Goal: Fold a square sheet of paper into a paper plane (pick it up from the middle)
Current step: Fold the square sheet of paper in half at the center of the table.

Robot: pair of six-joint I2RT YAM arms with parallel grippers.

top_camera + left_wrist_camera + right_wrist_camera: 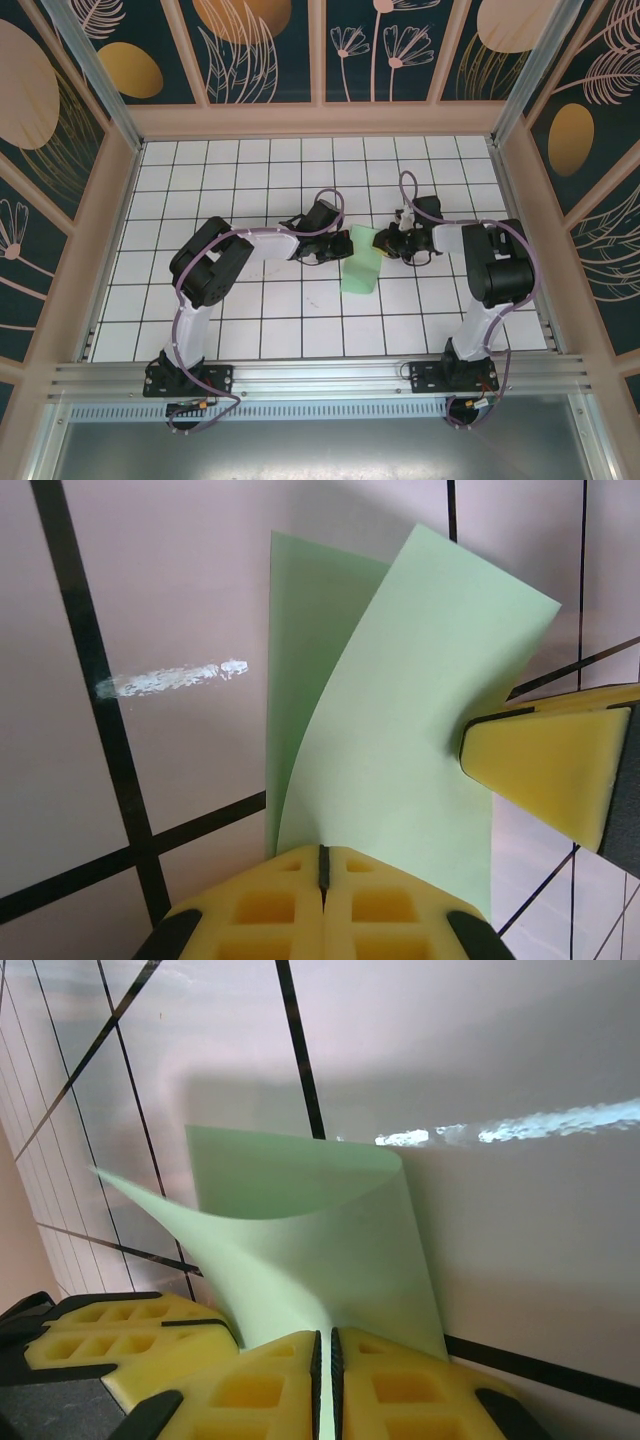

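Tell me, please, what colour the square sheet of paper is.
The square sheet of paper is plain pale mint green, best seen in the left wrist view.

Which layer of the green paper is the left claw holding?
The upper, curled layer: the left claw pinches it; the lower layer lies flat.

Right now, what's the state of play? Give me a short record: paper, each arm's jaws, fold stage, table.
paper: pale green sheet, bent over itself in a loose curve, mid-table
left jaws: shut on the paper's edge
right jaws: part open, not gripping the paper, close beside the left jaws
fold stage: layers not pressed flat, no crease visible
table: white grid, with a white scuff beside the paper
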